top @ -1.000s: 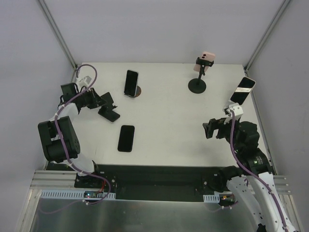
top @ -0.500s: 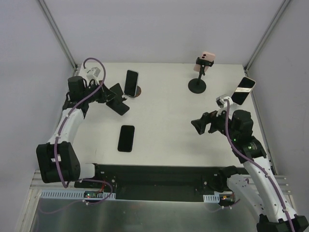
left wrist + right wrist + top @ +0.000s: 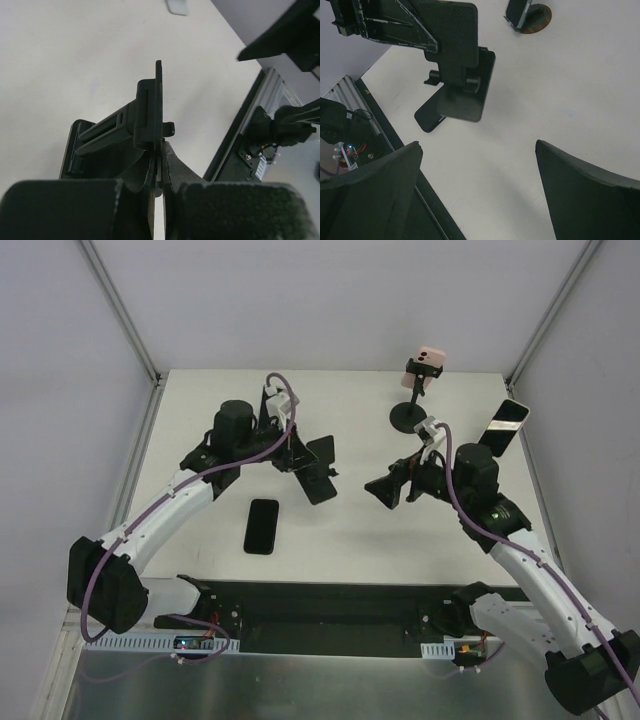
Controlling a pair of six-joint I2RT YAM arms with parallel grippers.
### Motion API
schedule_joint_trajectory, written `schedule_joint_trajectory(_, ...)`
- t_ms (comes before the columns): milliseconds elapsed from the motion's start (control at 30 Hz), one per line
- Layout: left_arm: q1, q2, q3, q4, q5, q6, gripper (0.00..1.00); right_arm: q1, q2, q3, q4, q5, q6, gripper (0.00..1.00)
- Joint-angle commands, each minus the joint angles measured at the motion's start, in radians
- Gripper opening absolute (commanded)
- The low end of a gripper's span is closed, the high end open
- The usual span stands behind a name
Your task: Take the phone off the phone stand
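While tight on one black stand (image 3: 318, 480), left tool (image 3: 159, 172); right tool (image 3: 388, 488) wide; four phones (image 3: 262, 526) (image 3: 431, 358) (image 3: 503, 425) (image 3: 520, 12).

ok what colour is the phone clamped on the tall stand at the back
The clamped phone is pale pink, clearest in the top external view.

White links (image 3: 165, 512); round black joints (image 3: 238, 423); purple cables (image 3: 462, 518); black bases (image 3: 455, 616).
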Motion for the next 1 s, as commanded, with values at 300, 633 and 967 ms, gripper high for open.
schedule_joint_trajectory(300,-0.227,0.116,0.214,0.037,0.187,0.048,0.00,0.042,0.074,0.103,0.093,-0.188,-0.036,0.86)
schedule_joint_trajectory(633,-0.241,0.131,0.267,0.039,0.315,0.063,0.00,0.042,0.125,0.120,0.103,-0.289,0.006,0.78)
schedule_joint_trajectory(967,-0.241,0.156,0.277,0.037,0.344,0.078,0.00,0.041,0.162,0.166,0.086,-0.361,-0.005,0.43)
